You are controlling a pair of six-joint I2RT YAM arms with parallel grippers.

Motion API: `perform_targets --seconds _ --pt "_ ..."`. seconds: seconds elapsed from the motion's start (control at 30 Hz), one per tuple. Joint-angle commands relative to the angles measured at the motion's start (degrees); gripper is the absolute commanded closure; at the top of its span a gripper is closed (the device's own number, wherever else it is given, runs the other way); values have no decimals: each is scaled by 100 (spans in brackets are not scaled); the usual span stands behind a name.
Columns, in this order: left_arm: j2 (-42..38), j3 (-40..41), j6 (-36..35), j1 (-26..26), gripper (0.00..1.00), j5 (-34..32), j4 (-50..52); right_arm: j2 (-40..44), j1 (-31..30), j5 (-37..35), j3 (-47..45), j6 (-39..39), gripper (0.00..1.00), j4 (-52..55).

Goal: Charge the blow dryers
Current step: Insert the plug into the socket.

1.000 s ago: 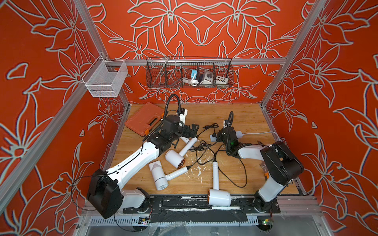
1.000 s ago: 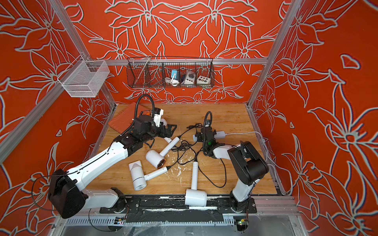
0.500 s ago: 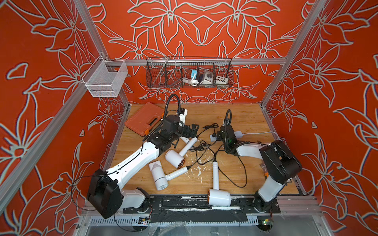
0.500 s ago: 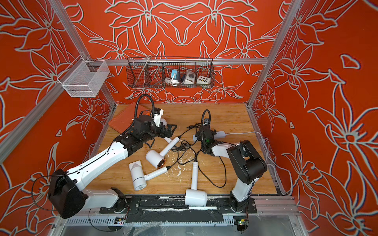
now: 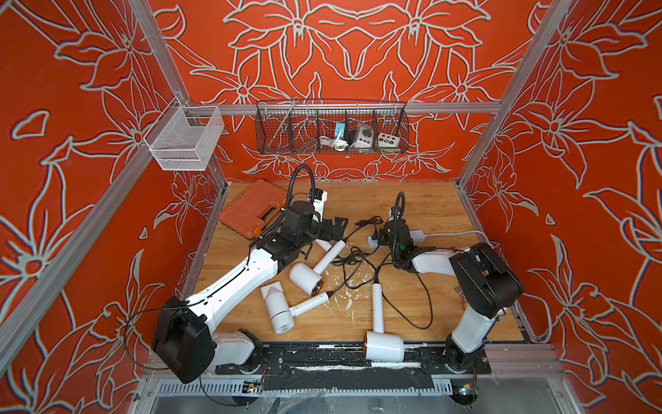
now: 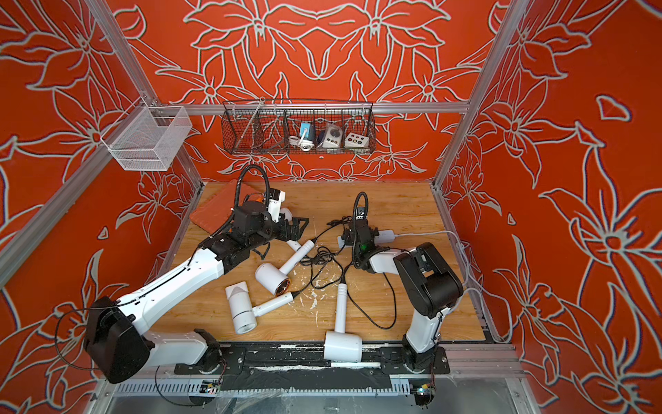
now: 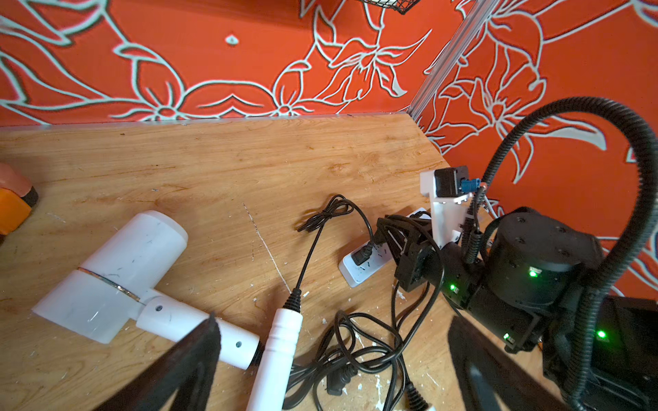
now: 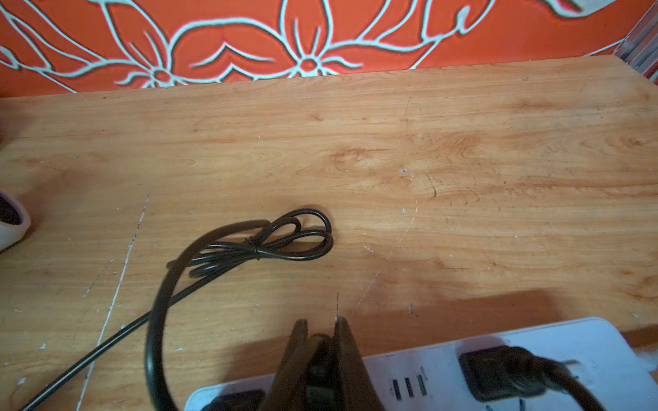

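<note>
Several white blow dryers lie on the wooden table. One (image 5: 307, 276) is in the middle, one (image 5: 277, 312) is nearer the front, and one (image 5: 384, 346) is at the front edge. Another (image 7: 106, 277) lies by my left gripper. Their black cords (image 5: 353, 258) tangle mid-table. My left gripper (image 7: 334, 356) (image 5: 335, 227) is open over a dryer handle (image 7: 281, 348) and a loose plug (image 7: 338, 382). My right gripper (image 8: 320, 329) (image 5: 380, 236) is shut on a black plug over the white power strip (image 8: 402, 366) (image 5: 417, 234), between two plugs that sit in its sockets.
An orange tool case (image 5: 252, 211) lies at the back left. A black wire basket (image 5: 331, 129) with small devices hangs on the back wall, and a white mesh basket (image 5: 184, 143) hangs at the left. A bundled cord (image 8: 263, 245) lies beyond the strip.
My right gripper has crept a little toward the back over the power strip. The left arm and the dryers have not moved.
</note>
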State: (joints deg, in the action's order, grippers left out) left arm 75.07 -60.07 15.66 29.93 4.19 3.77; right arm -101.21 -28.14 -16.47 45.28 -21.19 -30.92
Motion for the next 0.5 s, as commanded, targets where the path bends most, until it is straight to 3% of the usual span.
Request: perform_targets --seconds 0.0,0.47 --pt "-129 13 -11 -49 1 30 -104 -225 19 85 -125 -86 100 713" --pt "-156 22 51 -117 1 170 -139 -13 -117 70 -391 -301 100 980"
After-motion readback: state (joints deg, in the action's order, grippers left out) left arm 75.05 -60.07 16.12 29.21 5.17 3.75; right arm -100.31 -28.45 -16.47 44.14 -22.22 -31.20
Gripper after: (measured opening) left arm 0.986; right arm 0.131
